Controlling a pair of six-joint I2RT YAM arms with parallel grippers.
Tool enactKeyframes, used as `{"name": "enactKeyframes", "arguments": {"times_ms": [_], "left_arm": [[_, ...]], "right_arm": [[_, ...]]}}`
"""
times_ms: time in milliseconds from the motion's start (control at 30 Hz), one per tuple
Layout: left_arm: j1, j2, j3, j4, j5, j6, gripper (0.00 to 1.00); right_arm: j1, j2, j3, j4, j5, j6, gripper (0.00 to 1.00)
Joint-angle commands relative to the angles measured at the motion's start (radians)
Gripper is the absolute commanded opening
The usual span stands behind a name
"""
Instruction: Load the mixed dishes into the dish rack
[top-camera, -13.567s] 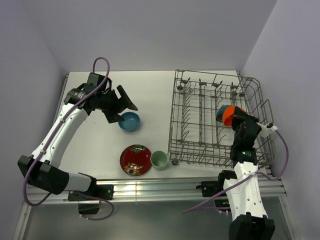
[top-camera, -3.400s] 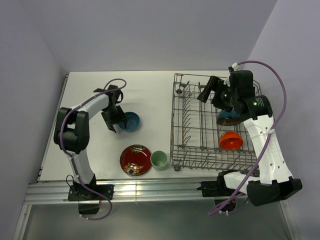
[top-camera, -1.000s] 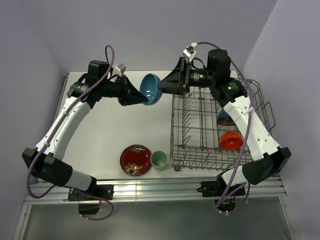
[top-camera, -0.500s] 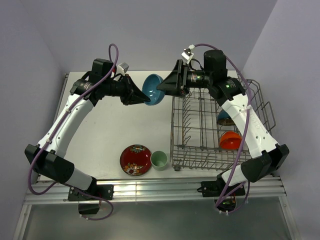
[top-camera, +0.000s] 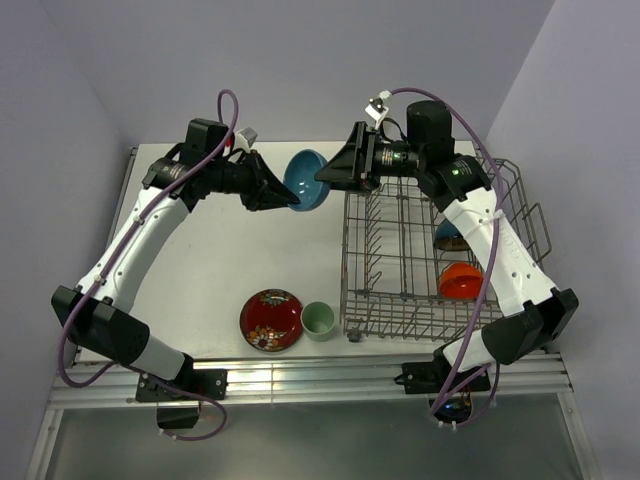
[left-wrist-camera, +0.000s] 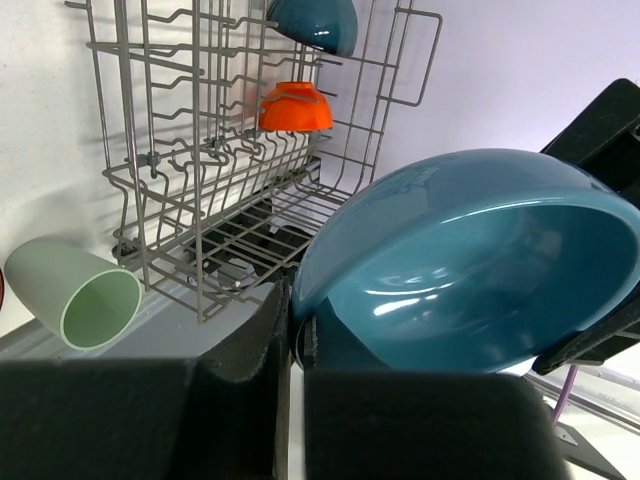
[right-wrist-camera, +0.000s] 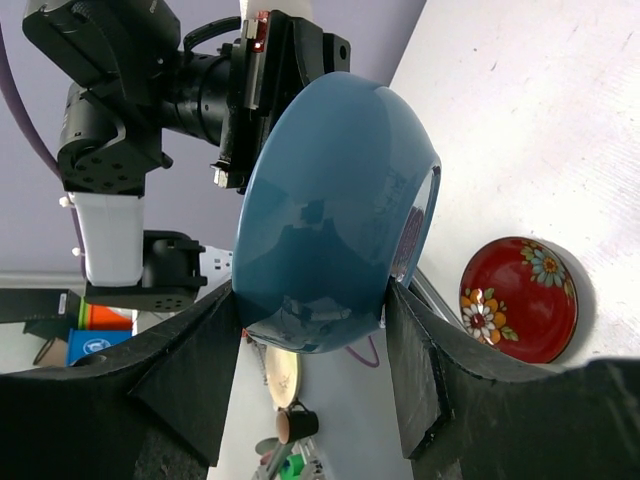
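The blue bowl (top-camera: 305, 178) hangs tipped on its side in mid-air, left of the dish rack (top-camera: 348, 250). My left gripper (top-camera: 290, 198) is shut on its rim (left-wrist-camera: 297, 300). My right gripper (top-camera: 325, 180) reaches in from the rack side. Its two fingers press on opposite sides of the bowl's body (right-wrist-camera: 312, 300). In the rack sit an orange-red bowl (top-camera: 462, 281) and a dark bowl (top-camera: 450, 235). The red patterned plate (top-camera: 271, 320) and the pale green cup (top-camera: 318, 320) stand on the table near the front edge.
The grey wire rack (left-wrist-camera: 200, 180) fills the right half of the white table (top-camera: 200, 260). Walls close in at the back and on both sides. A metal rail (top-camera: 300, 378) runs along the near edge by the arm bases.
My right gripper's fingers have closed in on the sides of the blue bowl. The left gripper has closed on the rim, and the bowl has been lifted into mid-air.
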Motion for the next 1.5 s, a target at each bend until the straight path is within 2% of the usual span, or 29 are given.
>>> {"name": "enactKeyframes", "arguments": {"times_ms": [0,33,100,133,200,233,333,600,633,700,733,767,833,900,967,1000,1033,1133,1200,1267,1467], "left_arm": [[-0.023,0.002,0.005,0.089,0.107,0.002,0.08],[-0.023,0.005,0.009,0.089,0.11,0.004,0.1],[-0.021,0.008,0.016,0.087,0.113,0.008,0.21],[-0.021,0.008,0.016,0.09,0.116,0.009,0.32],[-0.02,0.006,0.013,0.096,0.118,0.004,0.42],[-0.02,0.008,0.011,0.099,0.119,0.004,0.53],[-0.017,0.006,0.005,0.11,0.13,0.002,0.61],[-0.015,0.011,-0.013,0.121,0.136,-0.001,0.6],[-0.012,0.012,-0.018,0.122,0.136,-0.002,0.57],[-0.013,0.014,-0.02,0.127,0.139,-0.002,0.42],[-0.013,0.017,-0.015,0.124,0.141,-0.001,0.14],[-0.012,0.02,-0.009,0.115,0.138,0.011,0.01],[-0.012,0.034,0.025,0.051,0.112,0.048,0.0],[-0.012,0.046,0.071,-0.001,0.084,0.074,0.0],[-0.012,0.073,0.129,-0.121,0.023,0.126,0.0],[-0.012,0.087,0.152,-0.173,-0.003,0.146,0.0],[-0.012,0.1,0.169,-0.278,-0.058,0.181,0.0],[-0.016,0.135,0.215,-0.399,-0.138,0.217,0.0],[-0.026,0.152,0.238,-0.503,-0.227,0.243,0.0],[-0.035,0.15,0.247,-0.56,-0.268,0.248,0.0],[-0.04,0.086,0.146,-0.569,-0.309,0.21,0.0]], "right_arm": [[0.022,-0.022,0.037,0.028,-0.017,-0.023,0.0],[0.023,-0.022,0.04,0.025,-0.014,-0.024,0.0],[0.023,-0.02,0.04,0.015,-0.007,-0.031,0.0],[0.023,-0.02,0.045,0.007,-0.006,-0.034,0.0],[0.022,-0.02,0.048,-0.01,0.003,-0.047,0.0],[0.023,-0.02,0.053,-0.018,0.008,-0.055,0.0],[0.023,-0.013,0.065,-0.048,0.014,-0.07,0.0],[0.022,-0.011,0.066,-0.064,0.029,-0.075,0.0],[0.022,-0.009,0.062,-0.064,0.022,-0.072,0.0],[0.022,-0.008,0.06,-0.064,0.019,-0.07,0.0],[0.022,-0.008,0.056,-0.062,0.017,-0.074,0.0],[0.022,-0.006,0.056,-0.064,0.016,-0.077,0.0],[0.02,-0.005,0.06,-0.068,0.019,-0.089,0.0],[0.02,0.003,0.089,-0.108,0.032,-0.112,0.17],[0.022,0.029,0.138,-0.241,0.112,-0.187,0.42],[0.023,0.043,0.205,-0.295,0.149,-0.223,0.45],[0.028,0.067,0.244,-0.408,0.246,-0.3,0.52],[0.044,0.084,0.352,-0.533,0.403,-0.429,0.6],[0.07,0.067,0.352,-0.573,0.539,-0.462,0.63],[0.089,0.031,0.329,-0.571,0.585,-0.474,0.65],[0.253,-0.02,0.274,-0.573,0.786,-0.517,0.66]]}}
